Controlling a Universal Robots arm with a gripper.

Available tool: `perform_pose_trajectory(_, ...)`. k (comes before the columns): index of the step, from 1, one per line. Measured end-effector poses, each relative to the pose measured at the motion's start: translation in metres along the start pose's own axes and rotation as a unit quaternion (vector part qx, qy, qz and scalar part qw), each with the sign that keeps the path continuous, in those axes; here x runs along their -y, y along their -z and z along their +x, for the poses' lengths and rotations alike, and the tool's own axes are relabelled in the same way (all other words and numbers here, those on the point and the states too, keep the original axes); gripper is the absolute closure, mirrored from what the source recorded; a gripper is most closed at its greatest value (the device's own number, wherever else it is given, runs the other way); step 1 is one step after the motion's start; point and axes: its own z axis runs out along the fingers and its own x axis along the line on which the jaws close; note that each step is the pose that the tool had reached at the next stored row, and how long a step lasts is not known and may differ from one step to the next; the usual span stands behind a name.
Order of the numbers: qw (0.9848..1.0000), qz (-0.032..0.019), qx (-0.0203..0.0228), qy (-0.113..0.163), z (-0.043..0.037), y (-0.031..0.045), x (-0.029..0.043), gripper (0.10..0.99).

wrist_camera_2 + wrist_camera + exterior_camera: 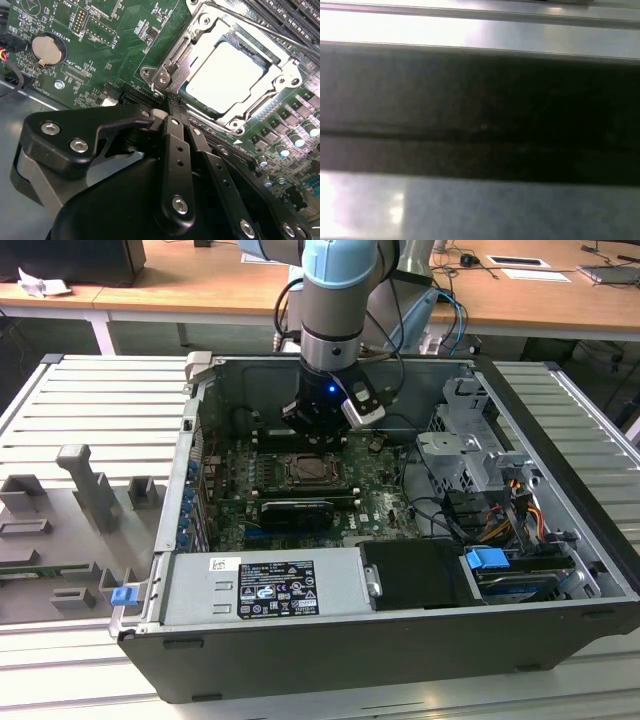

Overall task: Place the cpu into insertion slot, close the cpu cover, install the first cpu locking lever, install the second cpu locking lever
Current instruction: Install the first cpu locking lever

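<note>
cpu [227, 75] sits in socket on green motherboard [100, 55], cpu cover [172, 67] closed flat around it. tool [175, 107] fingers pressed together, empty, tips just beside the cover's corner. arm [335, 300] stands inside the open computer case [400, 640].

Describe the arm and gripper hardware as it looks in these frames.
The arm is a thick cylinder of silver-grey metal with a pale blue joint cap, black cables looping alongside and a small blue light at the wrist. The gripper is matte black, with rounded linkage plates and narrow flat fingers fastened by silver screws.
</note>
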Motion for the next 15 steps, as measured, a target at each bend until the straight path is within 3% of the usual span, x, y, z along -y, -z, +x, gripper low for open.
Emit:
perform_pose_trajectory(4,1.0000,-0.0005,0.0001,0.000,-0.0001,-0.0001,-0.0001,0.980)
perform_pose_trajectory(8,1.0000,-0.0004,0.0001,0.000,-0.0003,0.0102,-0.0010,0.980)
perform_pose_trajectory(15,1.0000,-0.0002,0.0001,0.000,-0.0002,0.0104,0.0011,0.980)
